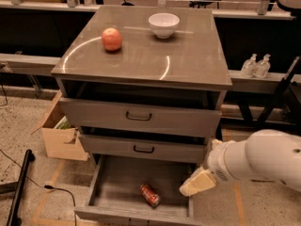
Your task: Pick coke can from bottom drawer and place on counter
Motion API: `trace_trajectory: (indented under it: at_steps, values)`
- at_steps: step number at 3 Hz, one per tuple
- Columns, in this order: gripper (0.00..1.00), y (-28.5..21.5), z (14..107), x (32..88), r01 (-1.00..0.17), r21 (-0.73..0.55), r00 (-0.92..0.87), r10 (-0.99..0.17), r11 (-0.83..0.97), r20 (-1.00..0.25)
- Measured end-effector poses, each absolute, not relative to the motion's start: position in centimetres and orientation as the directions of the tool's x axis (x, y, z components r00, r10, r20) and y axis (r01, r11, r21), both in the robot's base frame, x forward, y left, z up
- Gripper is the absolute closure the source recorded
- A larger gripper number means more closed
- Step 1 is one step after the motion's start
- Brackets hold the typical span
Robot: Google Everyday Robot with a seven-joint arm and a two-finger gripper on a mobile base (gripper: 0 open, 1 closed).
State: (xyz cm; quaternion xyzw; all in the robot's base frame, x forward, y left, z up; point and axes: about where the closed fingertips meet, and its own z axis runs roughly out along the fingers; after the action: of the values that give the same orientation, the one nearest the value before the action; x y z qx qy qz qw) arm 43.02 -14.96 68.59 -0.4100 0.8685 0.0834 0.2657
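The coke can [149, 195], red with silver ends, lies on its side on the grey floor of the pulled-out bottom drawer [117, 185], right of its middle. The counter [141, 55] is the glossy grey-brown cabinet top above. My white arm comes in from the right. Its gripper [197, 182] hangs over the drawer's right edge, about a can's length right of the can and above it, not touching it.
A round orange-red apple [112, 39] and a white bowl [163, 24] sit on the counter. The two upper drawers [139, 117] are slightly open. A cardboard box [60, 134] stands left of the cabinet. Two white bottles [256, 66] stand on a ledge at right.
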Motion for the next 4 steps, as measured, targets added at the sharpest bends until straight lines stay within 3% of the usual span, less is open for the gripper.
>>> trace_trajectory:
  at_steps: [4]
  values:
    - [0.00, -12.3, 52.2, 45.2, -0.670, 0.017, -0.603, -0.531, 0.742, -0.596]
